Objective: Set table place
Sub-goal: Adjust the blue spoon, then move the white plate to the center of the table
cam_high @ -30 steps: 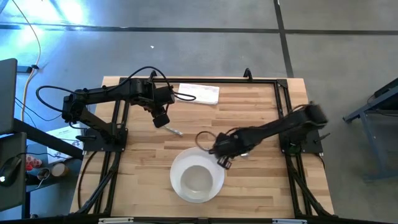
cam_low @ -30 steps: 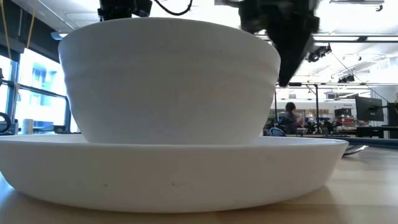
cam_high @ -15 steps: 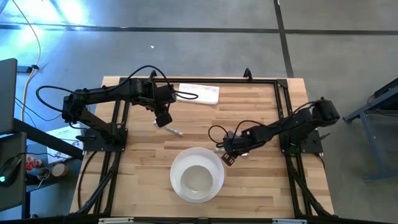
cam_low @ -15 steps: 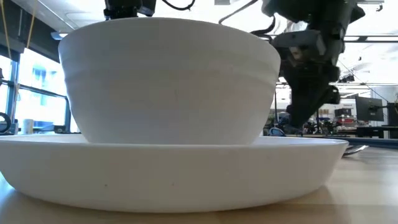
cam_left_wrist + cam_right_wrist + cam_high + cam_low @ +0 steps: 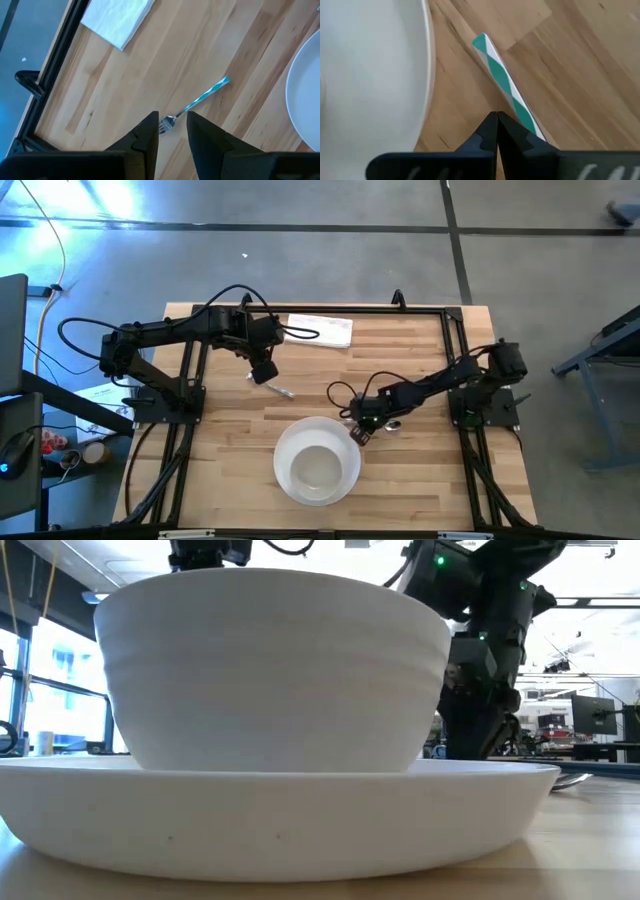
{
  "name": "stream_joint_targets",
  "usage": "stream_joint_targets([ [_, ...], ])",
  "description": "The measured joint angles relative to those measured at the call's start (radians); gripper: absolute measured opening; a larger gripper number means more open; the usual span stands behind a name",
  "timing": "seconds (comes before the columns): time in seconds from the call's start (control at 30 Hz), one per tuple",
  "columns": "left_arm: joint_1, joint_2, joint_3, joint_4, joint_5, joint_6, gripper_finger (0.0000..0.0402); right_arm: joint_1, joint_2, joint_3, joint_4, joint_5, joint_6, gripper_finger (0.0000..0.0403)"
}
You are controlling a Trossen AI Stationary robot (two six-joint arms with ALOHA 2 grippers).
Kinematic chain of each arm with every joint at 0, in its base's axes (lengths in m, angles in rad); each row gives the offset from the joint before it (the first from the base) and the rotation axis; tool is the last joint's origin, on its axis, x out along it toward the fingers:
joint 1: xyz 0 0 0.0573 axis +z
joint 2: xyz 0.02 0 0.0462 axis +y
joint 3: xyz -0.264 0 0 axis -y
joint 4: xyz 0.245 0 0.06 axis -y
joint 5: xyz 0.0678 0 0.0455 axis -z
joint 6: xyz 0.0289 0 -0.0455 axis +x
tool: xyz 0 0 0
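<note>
Ideally, the right gripper [image 5: 358, 436], fingers pressed together beside the plate [image 5: 285, 448] over the striped-handled spoon [image 5: 506, 91], should spread before descending, while the left gripper [image 5: 172, 131], fingers slightly parted, hovers above the fork [image 5: 195, 105].

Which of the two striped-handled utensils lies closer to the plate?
The one by the right gripper: its handle lies just off the plate rim. The fork sits farther off, under the left gripper.
</note>
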State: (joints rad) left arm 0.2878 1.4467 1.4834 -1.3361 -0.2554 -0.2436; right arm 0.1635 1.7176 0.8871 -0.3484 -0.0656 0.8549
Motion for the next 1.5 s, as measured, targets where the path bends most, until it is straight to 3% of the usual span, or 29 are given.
stream_joint_targets([
  [1.1,0.0,0.0,0.0,0.0,0.0,-0.002,0.0092,-0.244,-0.009,0.004,-0.16,0.001,-0.25,0.0],
  [1.33,0.0,0.0,0.0,0.001,0.0,0.001,0.0092,-0.181,-0.039,0.16,-0.16,0.016,-0.257,0.0],
  [1.5,0.0,0.0,0.0,0.002,0.0,0.003,0.0092,-0.126,0.012,0.299,-0.155,0.02,-0.297,0.0],
])
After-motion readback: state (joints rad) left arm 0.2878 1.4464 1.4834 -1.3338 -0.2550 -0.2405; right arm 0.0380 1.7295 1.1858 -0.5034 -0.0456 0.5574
